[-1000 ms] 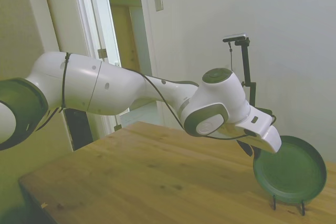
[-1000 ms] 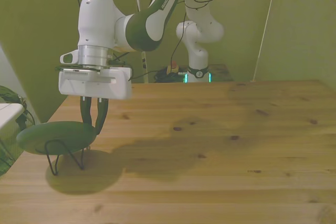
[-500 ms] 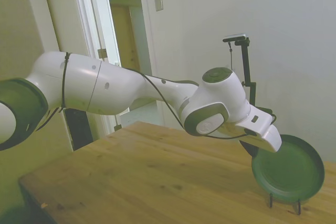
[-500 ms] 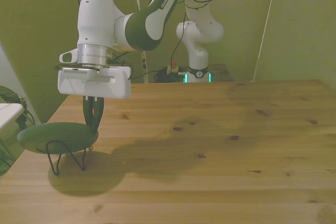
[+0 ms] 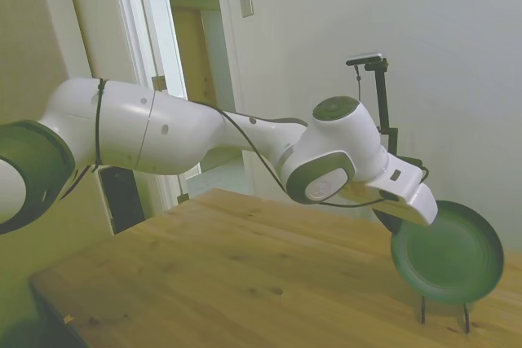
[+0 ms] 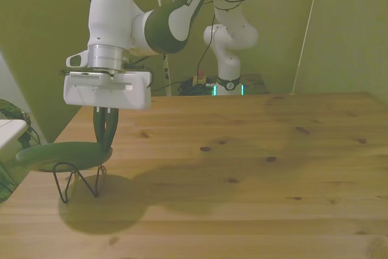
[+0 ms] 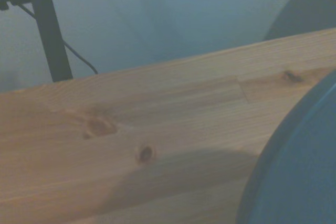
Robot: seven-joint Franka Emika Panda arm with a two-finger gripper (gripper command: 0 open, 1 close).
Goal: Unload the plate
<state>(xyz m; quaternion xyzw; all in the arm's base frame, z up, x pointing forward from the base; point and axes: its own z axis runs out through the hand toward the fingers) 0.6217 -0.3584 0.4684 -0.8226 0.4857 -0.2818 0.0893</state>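
One dark green plate (image 6: 59, 154) sits near the counter's (image 6: 242, 168) edge at about eight o'clock in the front view, tilted, just above a thin black wire stand (image 6: 76, 183). Behind it, the end effector (image 6: 104, 142) comes down at a slant with its fingers clenched on the plate's rim. Farther back, the white arm (image 6: 148, 25) arches up toward the wall.

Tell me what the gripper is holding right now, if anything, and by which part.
The gripper is shut on the plate, pinching its rim at the upper edge, on the side nearest the arm. The plate sits just above the wire stand.
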